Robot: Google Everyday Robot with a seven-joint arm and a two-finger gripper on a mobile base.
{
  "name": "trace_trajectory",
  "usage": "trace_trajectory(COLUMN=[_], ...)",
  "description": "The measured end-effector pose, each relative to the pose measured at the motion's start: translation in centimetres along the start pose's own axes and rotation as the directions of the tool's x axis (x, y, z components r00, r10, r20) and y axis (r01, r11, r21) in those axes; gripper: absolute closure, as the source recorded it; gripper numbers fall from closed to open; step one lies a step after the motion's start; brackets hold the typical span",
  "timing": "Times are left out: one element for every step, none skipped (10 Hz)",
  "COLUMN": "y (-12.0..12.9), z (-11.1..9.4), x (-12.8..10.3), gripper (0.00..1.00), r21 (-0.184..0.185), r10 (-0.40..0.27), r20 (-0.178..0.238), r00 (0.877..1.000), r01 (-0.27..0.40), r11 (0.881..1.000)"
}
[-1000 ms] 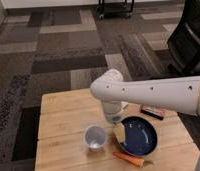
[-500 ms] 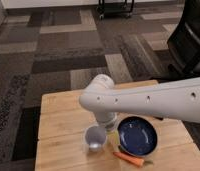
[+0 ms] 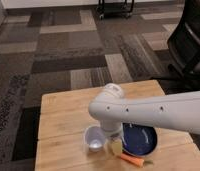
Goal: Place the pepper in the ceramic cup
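End effector seemingly between ceramic cup and bowl, pepper apart

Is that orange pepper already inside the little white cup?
No, the pepper lies on the wooden table in front of the blue bowl, outside the ceramic cup; the gripper hangs between cup and bowl.

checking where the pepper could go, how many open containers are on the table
2: the cup at front centre, and the bowl right of it. The arm covers part of the table, so more may be hidden. The gripper hangs between them.
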Motion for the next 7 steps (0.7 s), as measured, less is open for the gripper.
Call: trace_trajectory(y=[0.21, 0.26, 0.38, 0.36, 0.37, 0.37, 0.39], z=[0.20, 0.30, 0.39, 0.40, 0.40, 0.40, 0.41], x=[-0.04, -0.14, -0.12, -0.14, -0.14, -0.15, -0.15], gripper=[0.35, 0.35, 0.35, 0.35, 0.35, 0.35, 0.35], r21=[0.005, 0.009, 0.013, 0.013, 0.013, 0.013, 0.012], r10=[-0.011, -0.016, -0.018, -0.019, -0.019, -0.019, -0.019], r20=[0.003, 0.007, 0.006, 0.006, 0.006, 0.006, 0.006], r00=[1.000, 1.000, 1.000, 1.000, 1.000, 1.000, 1.000], r01=[0.011, 0.016, 0.018, 0.019, 0.019, 0.019, 0.018], r11=[1.000, 1.000, 1.000, 1.000, 1.000, 1.000, 1.000])
